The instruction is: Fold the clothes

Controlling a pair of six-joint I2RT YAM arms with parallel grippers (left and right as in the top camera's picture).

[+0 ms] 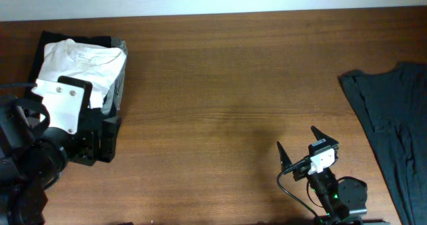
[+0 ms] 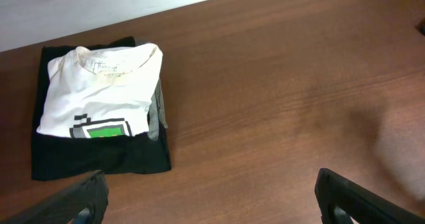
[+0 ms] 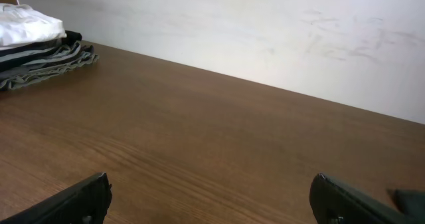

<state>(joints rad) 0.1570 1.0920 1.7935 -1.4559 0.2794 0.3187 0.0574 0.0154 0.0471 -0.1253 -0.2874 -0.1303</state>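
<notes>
Left end effector [image 2: 210,192] near folded white T-shirt [image 2: 99,94]

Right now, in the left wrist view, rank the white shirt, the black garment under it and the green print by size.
Largest: black garment, its edges showing past the shirt.
Next: white shirt.
Smallest: green print.

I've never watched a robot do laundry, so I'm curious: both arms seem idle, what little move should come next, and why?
Probably the right gripper should swing toward the dark grey garment lying unfolded at the right edge of the table. It is open, empty and nearest; the white T-shirt already sits folded on the stack at left.
</notes>
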